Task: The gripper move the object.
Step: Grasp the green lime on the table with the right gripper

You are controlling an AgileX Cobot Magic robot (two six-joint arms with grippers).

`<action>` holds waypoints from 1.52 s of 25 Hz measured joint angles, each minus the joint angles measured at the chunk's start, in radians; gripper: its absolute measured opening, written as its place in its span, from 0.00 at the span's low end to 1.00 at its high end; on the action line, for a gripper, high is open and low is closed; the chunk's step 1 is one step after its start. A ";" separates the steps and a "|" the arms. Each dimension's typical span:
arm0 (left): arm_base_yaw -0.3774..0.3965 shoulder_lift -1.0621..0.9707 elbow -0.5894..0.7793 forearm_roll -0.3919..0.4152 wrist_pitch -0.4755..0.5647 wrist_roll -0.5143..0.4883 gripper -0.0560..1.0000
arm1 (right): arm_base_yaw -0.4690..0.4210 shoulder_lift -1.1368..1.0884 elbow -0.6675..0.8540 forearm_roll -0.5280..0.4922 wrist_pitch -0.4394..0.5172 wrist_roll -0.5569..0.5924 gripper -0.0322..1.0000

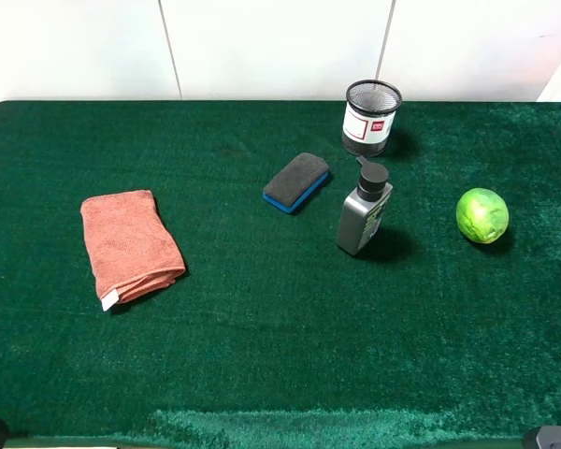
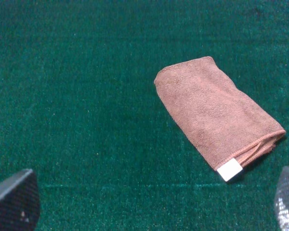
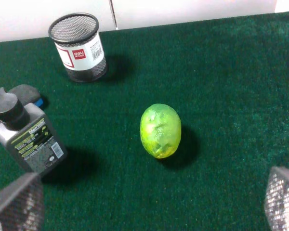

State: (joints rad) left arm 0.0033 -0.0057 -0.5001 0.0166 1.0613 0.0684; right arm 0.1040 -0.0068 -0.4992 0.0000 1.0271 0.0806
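The object, a lime-green wrinkled ball (image 1: pixel 482 215), rests on the green cloth at the right side of the table. In the right wrist view the ball (image 3: pixel 160 130) lies ahead of my right gripper (image 3: pixel 149 202), a good way off. That gripper is open, its two mesh-patterned fingertips (image 3: pixel 17 202) spread wide with nothing between them. My left gripper (image 2: pixel 151 202) is open too, hovering over bare cloth short of the folded towel (image 2: pixel 216 110). In the high view only dark bits of the arms show at the bottom corners.
A grey pump bottle (image 1: pixel 363 208) stands left of the ball, with a blue-based black eraser (image 1: pixel 297 181) and a mesh pen cup (image 1: pixel 370 116) behind it. The salmon folded towel (image 1: pixel 129 245) lies at the left. A white wall bounds the table's far edge.
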 joint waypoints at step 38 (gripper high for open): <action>0.000 0.000 0.000 0.000 0.000 0.000 0.99 | -0.001 1.136 -0.340 0.051 -0.081 -0.081 0.70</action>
State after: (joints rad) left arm 0.0033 -0.0057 -0.5001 0.0166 1.0613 0.0684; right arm 0.1028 1.1294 -0.8393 0.0509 0.9456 0.0000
